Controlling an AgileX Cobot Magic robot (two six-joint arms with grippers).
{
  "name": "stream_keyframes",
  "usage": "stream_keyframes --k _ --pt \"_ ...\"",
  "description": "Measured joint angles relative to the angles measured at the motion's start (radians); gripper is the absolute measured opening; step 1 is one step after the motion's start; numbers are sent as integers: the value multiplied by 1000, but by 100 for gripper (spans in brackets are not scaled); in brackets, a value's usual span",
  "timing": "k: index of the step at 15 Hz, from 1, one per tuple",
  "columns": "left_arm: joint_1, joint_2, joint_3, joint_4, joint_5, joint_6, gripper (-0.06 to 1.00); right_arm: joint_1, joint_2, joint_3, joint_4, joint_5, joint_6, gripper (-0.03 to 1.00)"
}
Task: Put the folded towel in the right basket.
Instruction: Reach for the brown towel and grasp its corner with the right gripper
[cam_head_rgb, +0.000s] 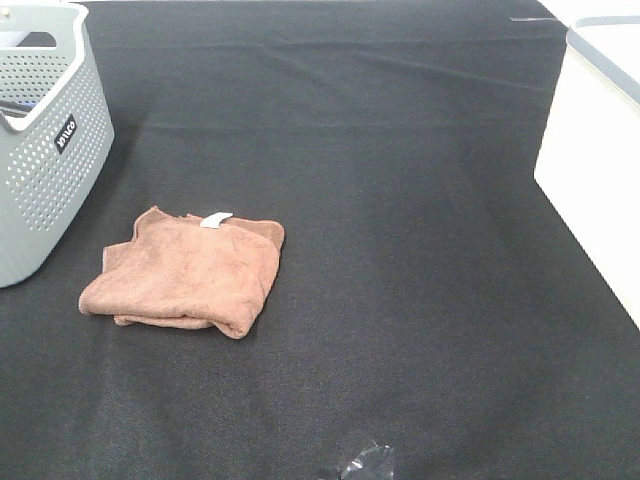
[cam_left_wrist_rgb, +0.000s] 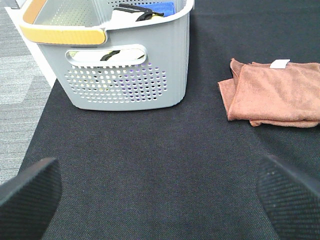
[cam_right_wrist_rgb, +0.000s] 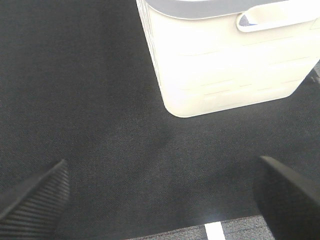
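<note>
A folded brown towel with a white tag lies flat on the black cloth, left of centre. It also shows in the left wrist view. The right basket is white with a grey rim and stands at the right edge; the right wrist view shows it too. My left gripper is open and empty, low over the cloth, short of the towel. My right gripper is open and empty, low over the cloth in front of the white basket. Neither gripper shows in the exterior high view.
A grey perforated basket with an orange handle stands at the left and holds several dark and blue items. A small dark shiny scrap lies at the cloth's front edge. Grey floor borders the cloth.
</note>
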Motion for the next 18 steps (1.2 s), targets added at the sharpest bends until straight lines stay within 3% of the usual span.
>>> stream_keyframes --k 18 --pt "0 0 0 0 0 0 99 0 0 0 1 0 -1 96"
